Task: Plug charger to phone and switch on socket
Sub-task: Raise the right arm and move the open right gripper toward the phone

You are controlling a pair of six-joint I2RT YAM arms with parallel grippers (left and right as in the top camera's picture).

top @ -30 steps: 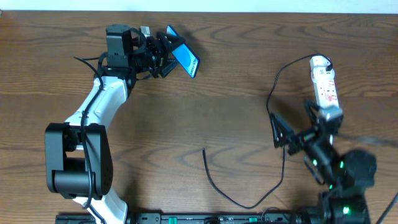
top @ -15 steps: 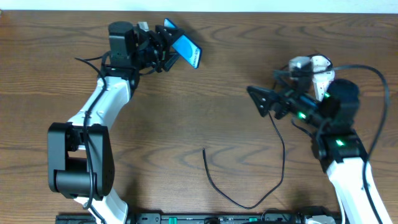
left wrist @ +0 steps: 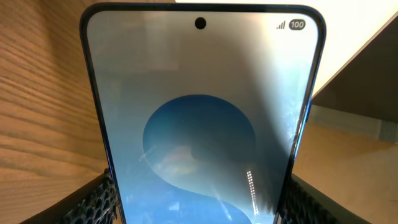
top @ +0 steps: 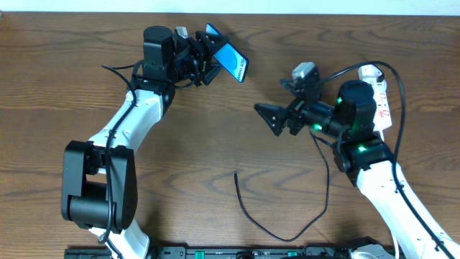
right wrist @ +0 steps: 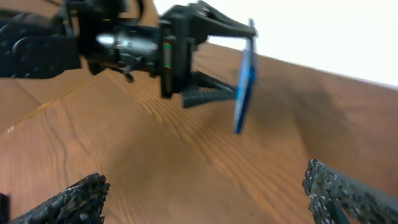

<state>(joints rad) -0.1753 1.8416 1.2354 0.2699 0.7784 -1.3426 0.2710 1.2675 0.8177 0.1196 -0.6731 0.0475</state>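
While the left pincer (top: 209,62) pinches the phone (top: 231,62) by its lower end, the right pincer (top: 268,119) hangs spread wide with nothing between its fingers. From overhead the phone juts out beyond the left pincer's tips, tilted, with its blue screen facing up and back toward the left arm. In the left wrist view the phone (left wrist: 200,118) fills almost the whole picture, and the two ribbed fingers (left wrist: 99,200) press against its lower edges on either side. The right pincer points toward the phone but is well apart from it, with bare table (top: 215,129) between them. Its own camera shows its fingertips (right wrist: 67,202) low at both corners and, ahead of them, the phone (right wrist: 244,81) edge-on in the left pincer (right wrist: 208,93). The charger (top: 286,238) lies loose on the table below and behind the right pincer, its thin black cable curving in a loop, touched by neither pincer. The socket (top: 369,73) lies behind the right pincer, partly hidden by that arm.
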